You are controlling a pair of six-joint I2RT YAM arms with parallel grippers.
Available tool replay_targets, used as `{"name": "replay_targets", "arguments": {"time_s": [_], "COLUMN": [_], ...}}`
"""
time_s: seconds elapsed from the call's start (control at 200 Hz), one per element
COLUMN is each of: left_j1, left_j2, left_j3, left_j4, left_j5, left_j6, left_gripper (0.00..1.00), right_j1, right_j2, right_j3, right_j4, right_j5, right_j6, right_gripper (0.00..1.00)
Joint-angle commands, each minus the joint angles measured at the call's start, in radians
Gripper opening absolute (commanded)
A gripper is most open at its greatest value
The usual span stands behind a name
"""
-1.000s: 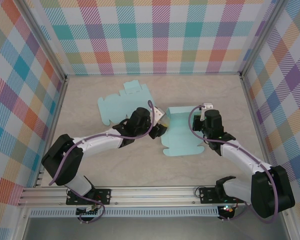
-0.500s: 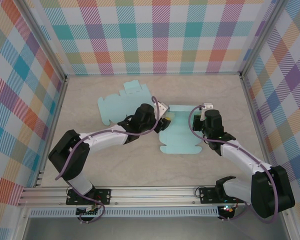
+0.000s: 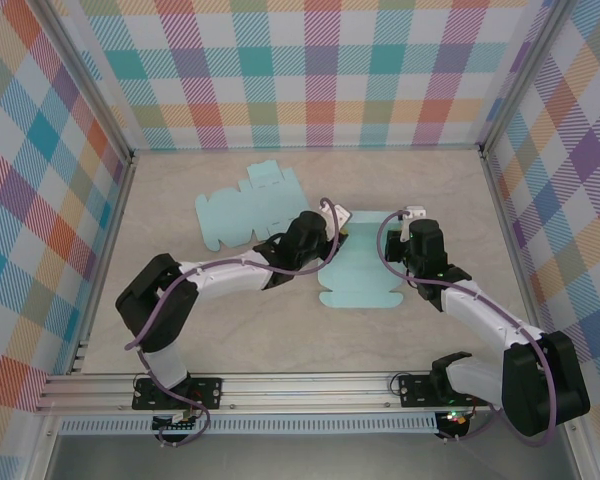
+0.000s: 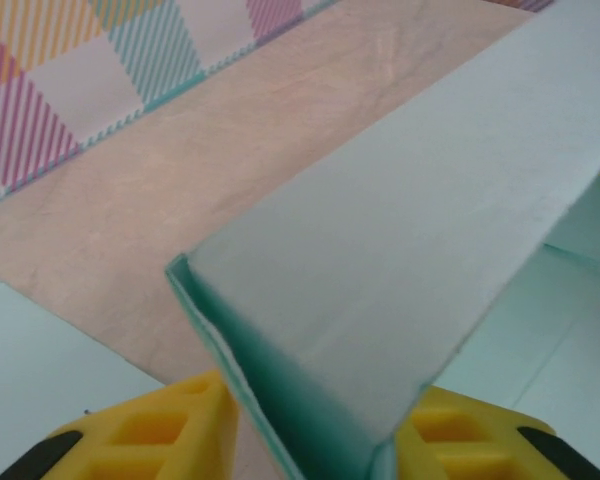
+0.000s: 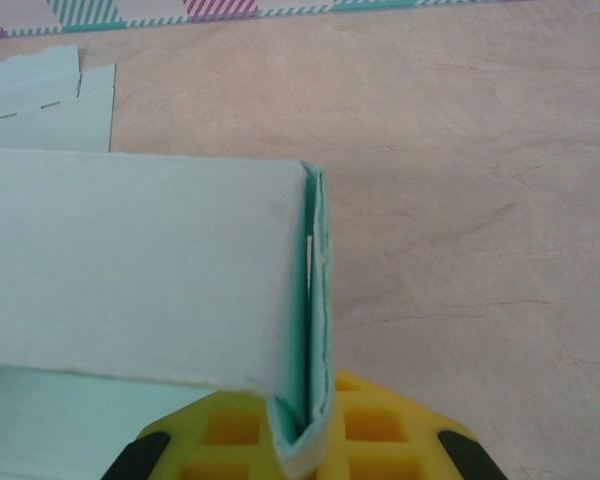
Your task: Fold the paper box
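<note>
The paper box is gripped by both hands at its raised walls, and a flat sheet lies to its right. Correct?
No: the top external view shows the flat sheet to the left of the paper box. Left hand and right hand do grip its raised walls.

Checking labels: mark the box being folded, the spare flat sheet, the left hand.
box (image 3: 365, 285), top view, flat near panel.
flat sheet (image 3: 235, 212), top view, its middle.
left hand (image 3: 332, 243), top view, between its fingertips.

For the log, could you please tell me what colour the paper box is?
Light teal; the paper box shows best in the top external view.
</note>
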Motion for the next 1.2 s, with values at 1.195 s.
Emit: {"name": "replay_targets", "arguments": {"time_s": [1.195], "left_j1": [-0.046], "left_j2": [0.154], "left_j3": [0.195], "left_j4": [-0.021], "left_j5": [-0.575], "left_j6": [-0.471], "left_gripper": [0.38], "right_j1": [0.13], "right_j2": [0.02], "right_j3": [0.068], "right_j4": [-0.048], "right_j5": [0.028], "right_j6": [0.246], "right_gripper": [0.0]}}
